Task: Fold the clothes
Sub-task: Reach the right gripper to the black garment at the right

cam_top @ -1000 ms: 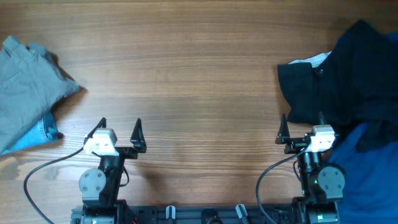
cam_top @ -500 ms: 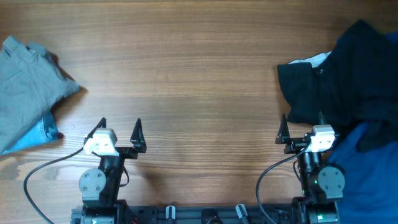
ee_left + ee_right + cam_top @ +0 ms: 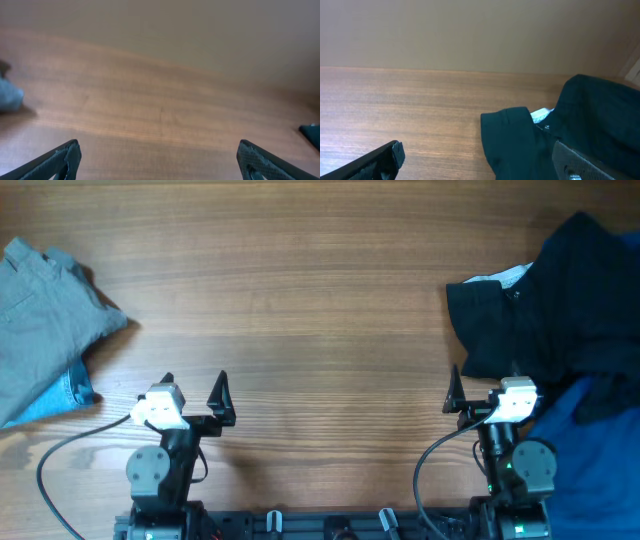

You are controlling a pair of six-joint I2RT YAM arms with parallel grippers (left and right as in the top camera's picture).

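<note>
A crumpled pair of black shorts, a sliver of white label showing at its upper edge, lies heaped at the right of the overhead frame, unfolded and with no pincer touching it. A dark blue garment spills out below it in the lower right corner, and the two overlap, so the shorts would probably have to be pulled free before any folding. Just below the shorts' lower left corner waits the right gripper, its jaws spread wide and holding nothing; from its wrist camera the black cloth fills the right side, suggesting this arm is best placed for the first grab. Across the bare wooden table, the left gripper sits at lower left, likewise spread wide and empty. Well to its left, at the frame's edge, a grey garment rests over a strip of bright blue fabric, seemingly set aside to leave the centre open as a folding area.
</note>
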